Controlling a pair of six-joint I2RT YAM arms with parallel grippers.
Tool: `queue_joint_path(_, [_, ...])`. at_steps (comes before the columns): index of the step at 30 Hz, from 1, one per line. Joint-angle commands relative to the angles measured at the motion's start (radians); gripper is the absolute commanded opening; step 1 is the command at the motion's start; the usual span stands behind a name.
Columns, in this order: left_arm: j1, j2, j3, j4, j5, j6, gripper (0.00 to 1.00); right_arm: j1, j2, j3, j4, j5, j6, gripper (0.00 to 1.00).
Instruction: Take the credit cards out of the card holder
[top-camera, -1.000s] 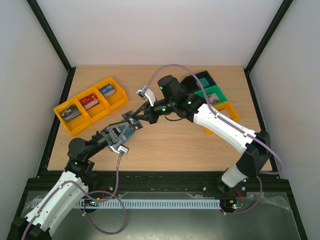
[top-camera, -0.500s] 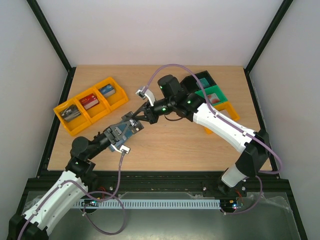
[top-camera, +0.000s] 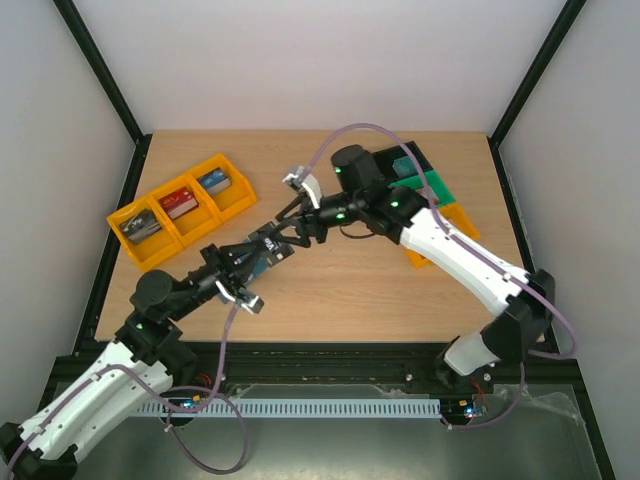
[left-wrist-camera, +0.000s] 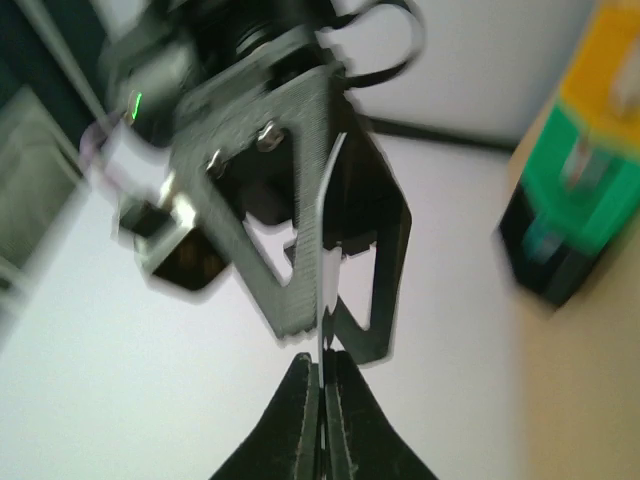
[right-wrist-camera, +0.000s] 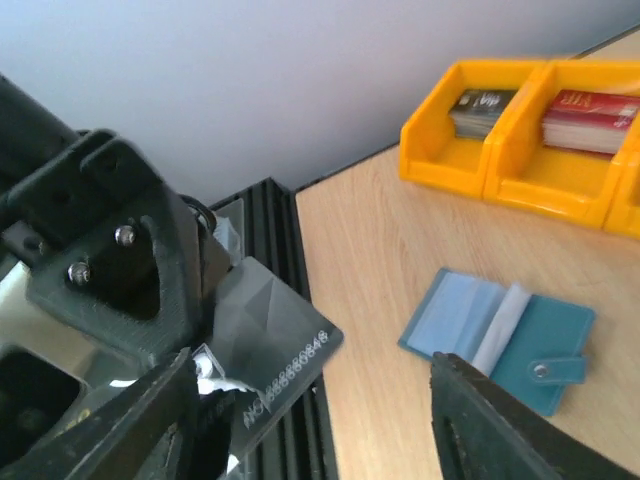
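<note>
Left fingers (left-wrist-camera: 292, 428) pinch a credit card (right-wrist-camera: 290, 362), apparently (card holder (right-wrist-camera: 545, 340) lies open).

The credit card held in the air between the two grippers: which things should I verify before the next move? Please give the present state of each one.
1. The left gripper is shut on the credit card: ok.
2. The right gripper is open, jaws wide apart: ok.
3. The right fingers touch the card nowhere: cannot tell.
4. The card holder lies open on the table: ok.
5. The holder's pockets are empty: cannot tell.
6. The orange trays stand apart from the holder: ok.
</note>
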Motion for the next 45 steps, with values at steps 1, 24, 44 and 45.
queue_joint_path(1, [-0.007, 0.029, 0.189, -0.168, -0.052, -0.849, 0.02, -0.075, -0.178, -0.077, 0.147, 0.002, 0.002, 0.66])
queue_joint_path(24, [0.202, 0.157, 0.292, 0.138, 0.404, -2.11, 0.02, 0.011, -0.269, -0.303, 0.752, -0.114, 0.159, 0.5])
queue_joint_path(44, [0.268, 0.09, 0.205, -0.036, 0.236, -1.913, 0.71, 0.011, -0.268, -0.169, 0.136, 0.187, -0.237, 0.02])
queue_joint_path(45, [0.28, 0.077, 0.201, -0.086, 0.24, -1.828, 0.72, 0.012, -0.255, -0.153, 0.056, 0.279, -0.285, 0.02])
